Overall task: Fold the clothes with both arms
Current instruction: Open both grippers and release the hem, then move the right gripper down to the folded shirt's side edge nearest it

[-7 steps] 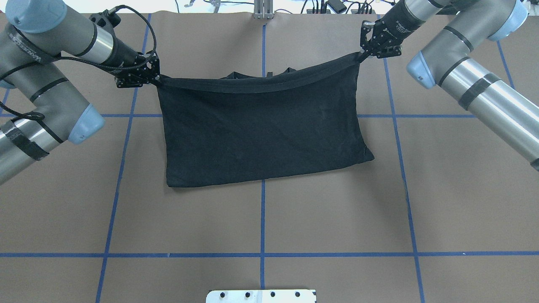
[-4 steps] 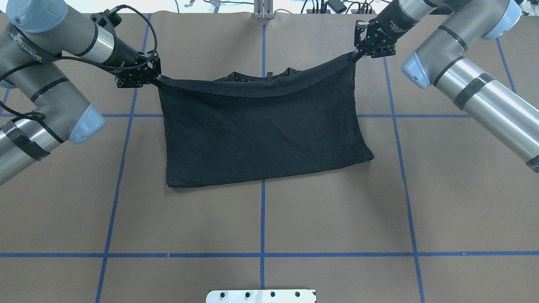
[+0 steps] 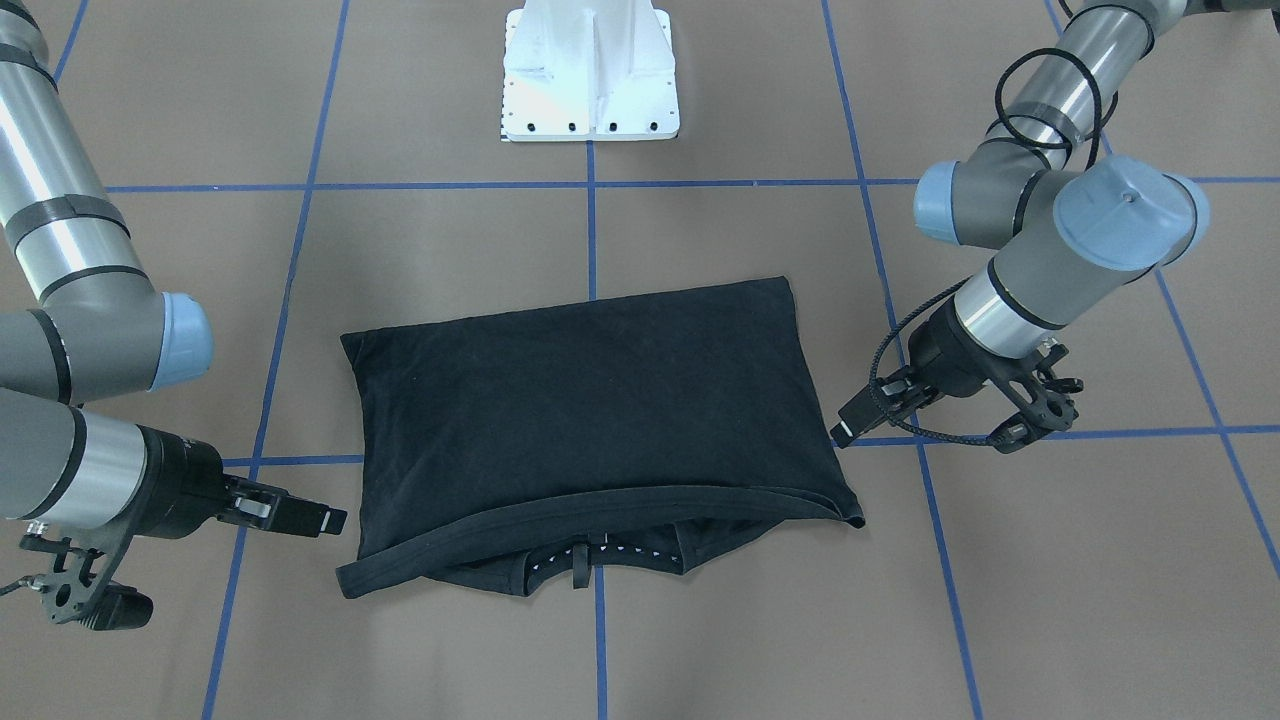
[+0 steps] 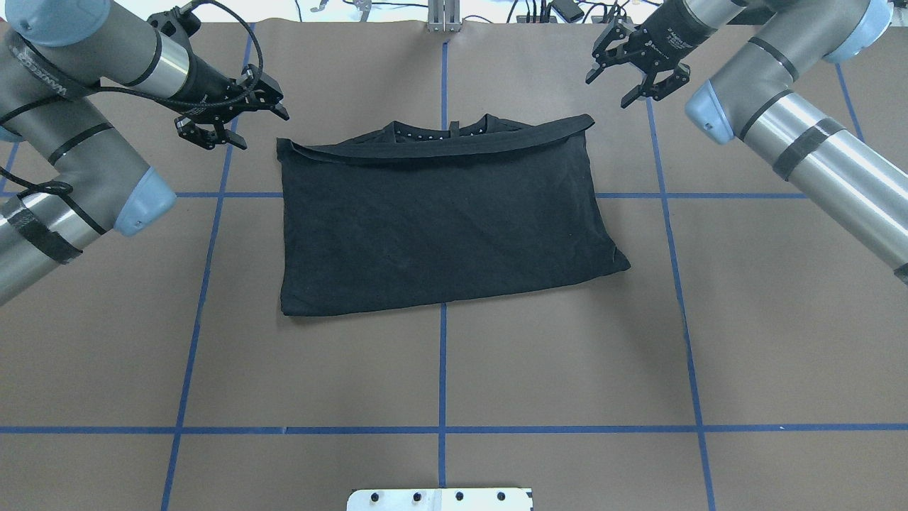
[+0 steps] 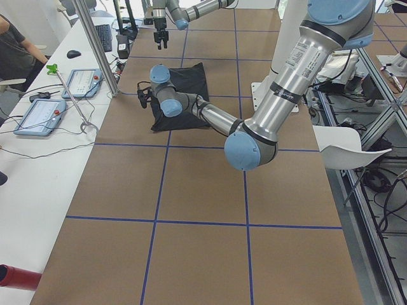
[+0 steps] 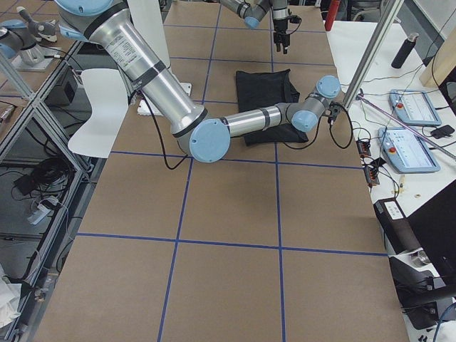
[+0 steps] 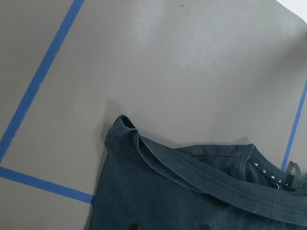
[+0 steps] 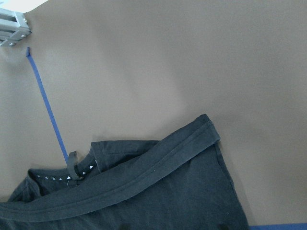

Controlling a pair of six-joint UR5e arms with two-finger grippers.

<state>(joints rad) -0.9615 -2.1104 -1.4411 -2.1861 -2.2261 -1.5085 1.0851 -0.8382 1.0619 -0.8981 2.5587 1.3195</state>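
Note:
The black T-shirt (image 4: 447,220) lies flat on the brown table, folded into a rectangle with its plain side up. Its hem band runs along the far edge and the collar (image 4: 454,128) peeks out beyond it. My left gripper (image 4: 264,130) hovers open just off the shirt's far-left corner and holds nothing. My right gripper (image 4: 608,92) is open above the far-right corner, also apart from the cloth. In the front-facing view the T-shirt (image 3: 600,420) lies between the left gripper (image 3: 1040,420) and the right gripper (image 3: 85,600). The wrist views show the shirt's corners (image 7: 122,127) (image 8: 206,124) resting on the table.
Blue tape lines (image 4: 442,369) mark a grid on the table. The white base pedestal (image 3: 590,70) stands on the robot's side. A metal post (image 4: 443,14) stands at the far edge. Control tablets (image 5: 38,114) lie on the side bench, where a person (image 5: 9,44) sits.
Both grippers have opened and let go of the shirt's hem corners, staying almost in place. The hem, which hung stretched between them, now lies flat on the folded shirt.

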